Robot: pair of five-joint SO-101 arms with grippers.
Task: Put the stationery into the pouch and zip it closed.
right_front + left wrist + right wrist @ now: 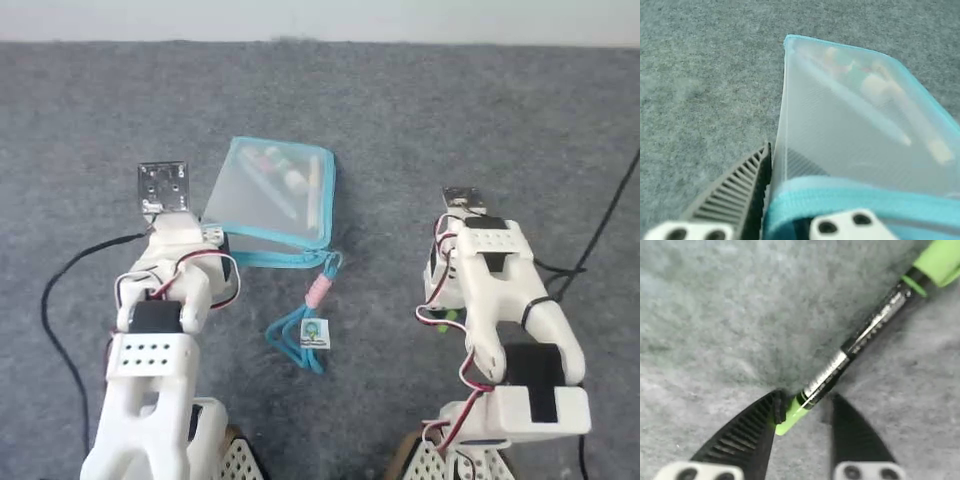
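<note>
A see-through pouch with a teal border lies in the middle of the grey-carpeted counter, its near left corner held up and its zip edge along the near side. Several pieces of stationery show through its clear face, bunched toward the far right corner. From the pouch's near right corner a teal cord trails toward the near side, strung with a pink bead and a small printed tag.

At the pouch's near left corner, the left gripper is clamped on the teal zip edge; the left wrist view shows the ribbed finger pressed against the side of the pouch, with the teal band running across the other finger.

Well to the right of the pouch, a green and black pen lies on the counter (only slivers of green peek out beneath the arm in the high view). The right gripper sits low over it, fingers apart, straddling one end; the pen's green tip touches one finger and stands clear of the other.
</note>
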